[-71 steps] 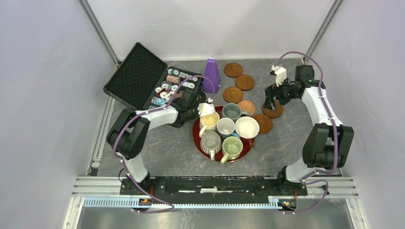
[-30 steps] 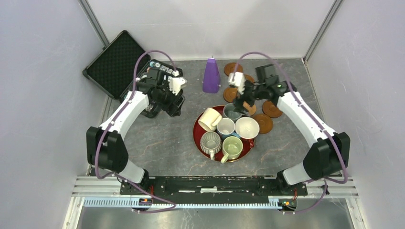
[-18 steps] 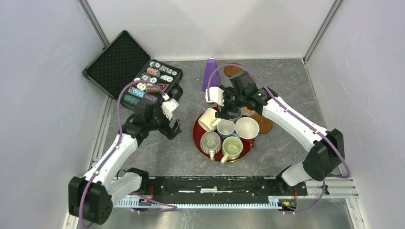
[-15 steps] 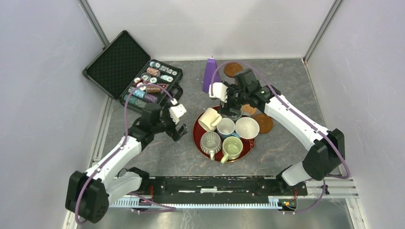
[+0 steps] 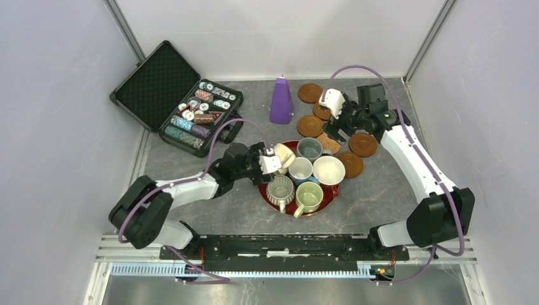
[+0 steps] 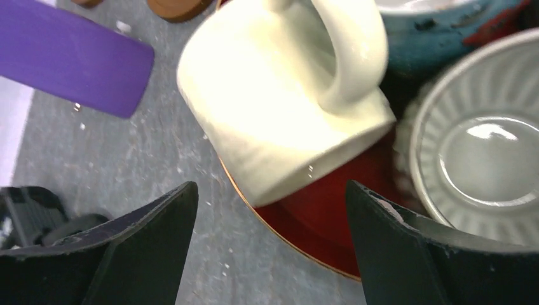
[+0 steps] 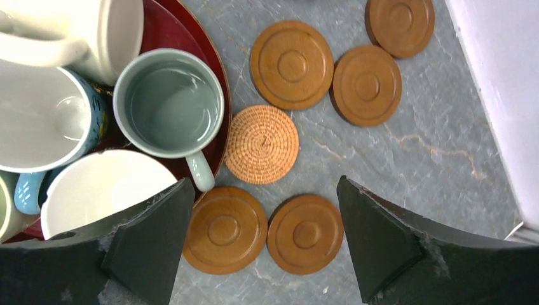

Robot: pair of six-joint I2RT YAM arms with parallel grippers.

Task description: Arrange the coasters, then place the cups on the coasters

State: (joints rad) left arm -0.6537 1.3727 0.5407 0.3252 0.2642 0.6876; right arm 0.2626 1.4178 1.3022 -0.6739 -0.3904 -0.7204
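Cream mug [image 6: 273,108] sideways on red tray [image 6: 305,222]
Handle up, axis crossing tray's rim; left gripper [image 6: 270,190] and right gripper [image 7: 266,184] spread wide.

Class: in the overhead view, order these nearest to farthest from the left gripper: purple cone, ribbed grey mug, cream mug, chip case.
1. cream mug, at the left gripper, tipped
2. ribbed grey mug, near side of the tray
3. purple cone, beyond the tray
4. chip case, far left

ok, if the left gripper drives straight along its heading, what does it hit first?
Likely the tipped cream-yellow ceramic mug, ahead of the open left gripper, lying on the round red tray; gap unclear.
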